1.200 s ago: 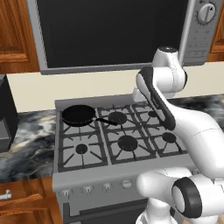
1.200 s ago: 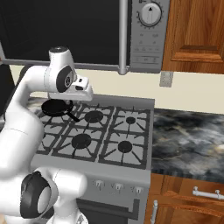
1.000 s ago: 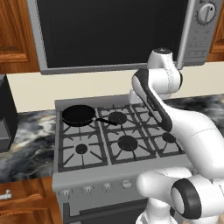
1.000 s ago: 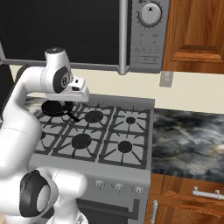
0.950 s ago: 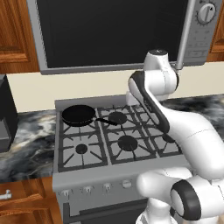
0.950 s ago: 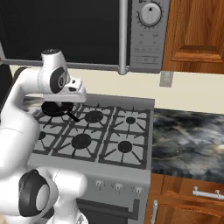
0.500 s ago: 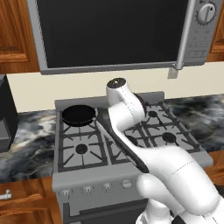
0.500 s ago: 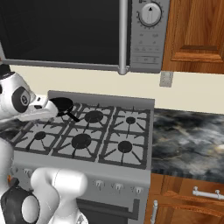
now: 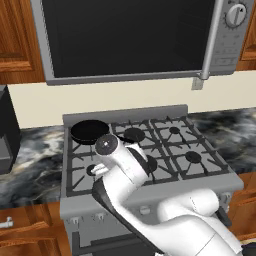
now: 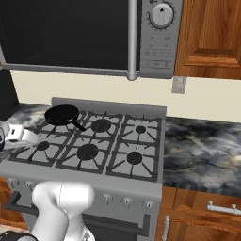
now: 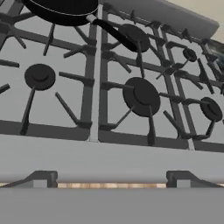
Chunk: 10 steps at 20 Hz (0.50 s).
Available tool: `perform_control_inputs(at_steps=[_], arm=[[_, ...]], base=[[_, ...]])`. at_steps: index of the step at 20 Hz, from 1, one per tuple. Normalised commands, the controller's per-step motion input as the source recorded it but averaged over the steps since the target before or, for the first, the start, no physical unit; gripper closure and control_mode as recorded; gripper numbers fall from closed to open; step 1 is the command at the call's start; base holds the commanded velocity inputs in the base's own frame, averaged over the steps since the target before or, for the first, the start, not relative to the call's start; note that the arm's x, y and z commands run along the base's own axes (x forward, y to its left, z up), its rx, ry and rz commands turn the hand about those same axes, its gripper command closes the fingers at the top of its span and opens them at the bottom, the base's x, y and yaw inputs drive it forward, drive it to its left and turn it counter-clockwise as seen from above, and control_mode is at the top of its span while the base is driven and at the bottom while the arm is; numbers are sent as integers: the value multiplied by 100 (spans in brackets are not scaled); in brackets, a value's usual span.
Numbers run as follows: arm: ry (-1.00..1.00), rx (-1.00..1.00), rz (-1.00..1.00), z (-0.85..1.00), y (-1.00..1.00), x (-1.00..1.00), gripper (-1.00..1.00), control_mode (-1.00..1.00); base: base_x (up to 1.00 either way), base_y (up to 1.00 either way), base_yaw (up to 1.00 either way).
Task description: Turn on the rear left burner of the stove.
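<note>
The stove (image 9: 150, 196) is a grey steel range with six black burners under grates. A black frying pan (image 9: 89, 131) sits on its far-left corner, so the rear left burner is hidden beneath it in every view. My arm bends low over the stove's front left. My gripper (image 11: 109, 181) hovers at the front edge, open, with nothing between its fingertips (image 11: 41, 179). It looks across the front left burner (image 11: 40, 75) toward the pan (image 11: 65, 8). My hand (image 10: 19, 135) shows at the left edge of the right base view.
The pan's handle (image 11: 113, 33) points toward the rear centre burner (image 11: 133, 35). A row of small silver knobs (image 10: 126, 201) lines the stove front. A big steel microwave (image 9: 130, 35) hangs above. Marble counters (image 10: 202, 146) flank the stove, and a dark appliance (image 9: 7, 130) stands at the left.
The arm has swung from above the stove's middle, leftward and down, to the front left edge. The pan and stove have not moved.
</note>
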Motion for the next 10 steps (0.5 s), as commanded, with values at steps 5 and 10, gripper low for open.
perform_control_inputs(at_steps=[5,10], arm=[[-31,0,0,-53,40,-23,-100,-100],[-54,0,0,-75,46,-35,-100,-100]], base=[[0,0,0],[0,0,0]])
